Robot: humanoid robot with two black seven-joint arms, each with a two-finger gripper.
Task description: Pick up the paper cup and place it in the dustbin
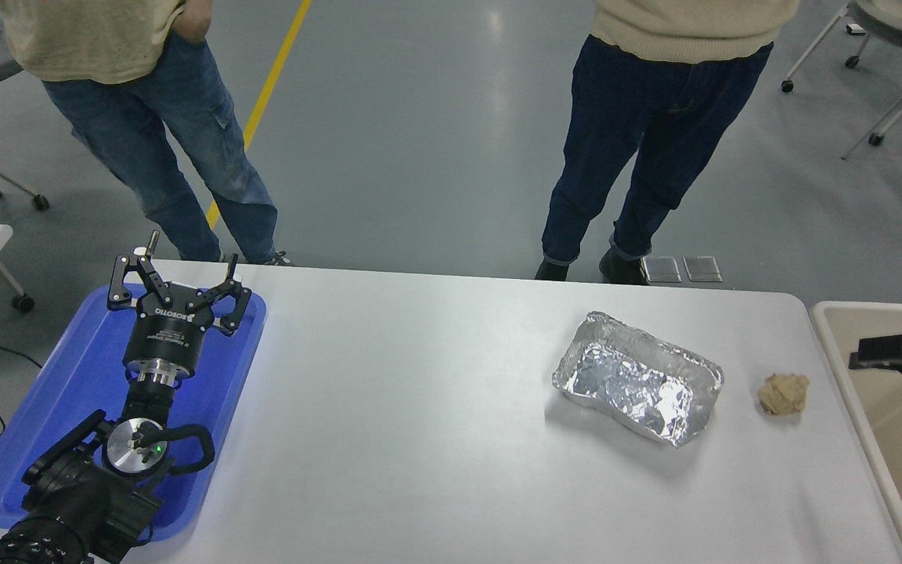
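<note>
No paper cup shows anywhere in the head view. The dustbin [831, 337] is the large beige bin at the table's right end, partly cut off by the picture's edge. Only a black tip of my right gripper [893, 352] reaches in from the right edge, above the dustbin's left part; the rest of it is out of frame. My left gripper [175, 270] is parked open and empty over the blue tray at the lower left.
A crinkled silver foil tray [637, 378] lies on the white table [420, 407], with a crumpled brown paper ball [784, 393] to its right near the dustbin. A flat blue tray [67, 407] lies at the left. Two people stand at the far side.
</note>
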